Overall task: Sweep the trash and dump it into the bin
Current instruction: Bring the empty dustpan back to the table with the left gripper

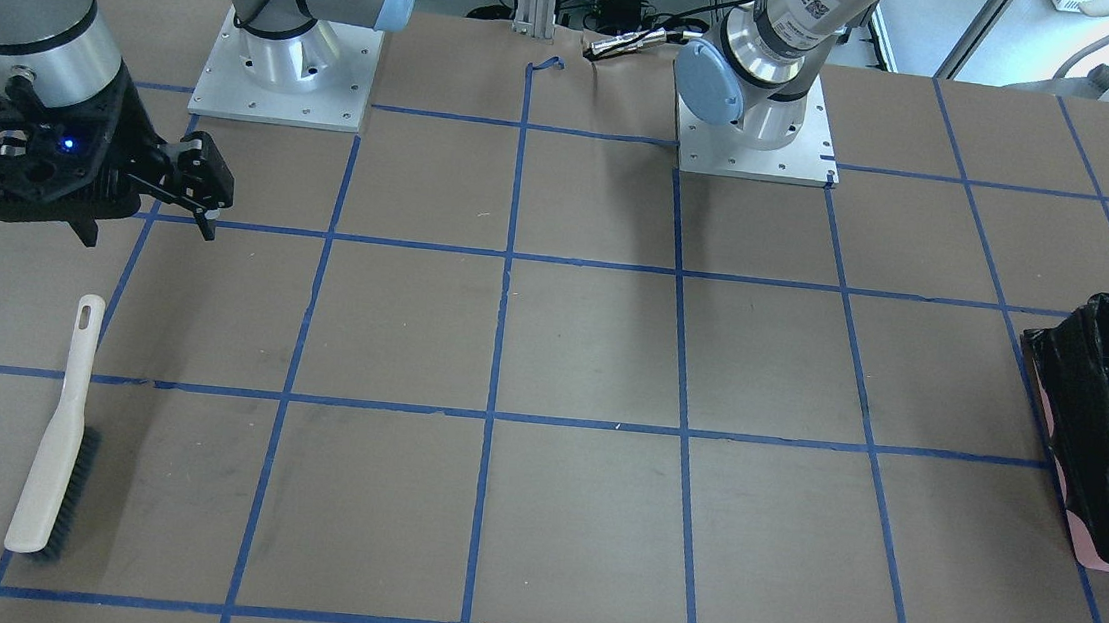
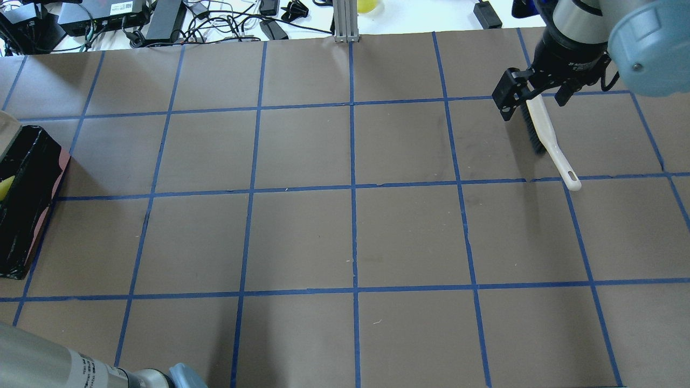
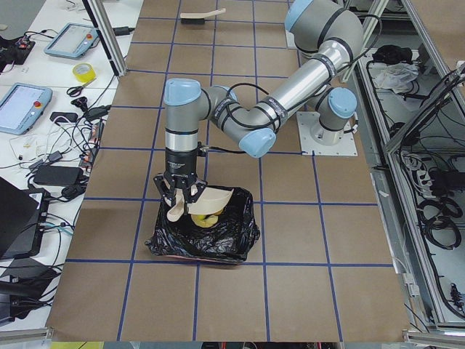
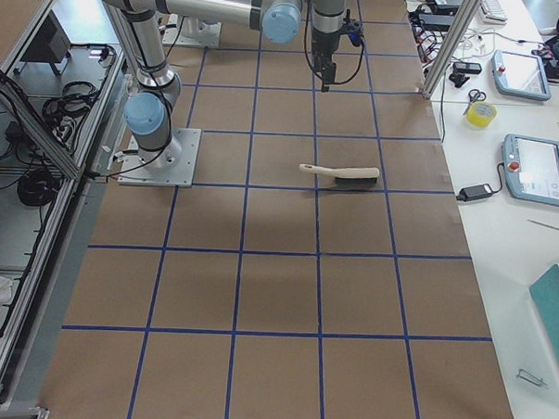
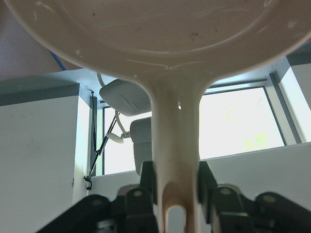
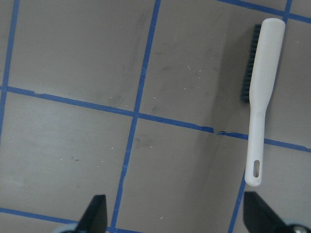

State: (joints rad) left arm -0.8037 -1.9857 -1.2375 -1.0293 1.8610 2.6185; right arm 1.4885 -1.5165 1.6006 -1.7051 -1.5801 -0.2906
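Desk (image 1: 591, 355): flat top covered in brown paper, marked into large squares by blue tape lines (image 2: 353, 188). A silver aluminium profile post (image 2: 342, 21) stands at its far edge, beside a clutter of black cables and power bricks (image 2: 161, 16). A white side bench (image 4: 529, 239) runs along the operators' side and carries a grey-blue tablet-like handheld controller (image 4: 538, 169) and a yellow tape roll (image 4: 481, 113). The left wrist view shows a bright window (image 5: 243, 126), a white wall panel (image 5: 36, 160) and a grey office chair (image 5: 129, 97). Light is even, shadows soft.
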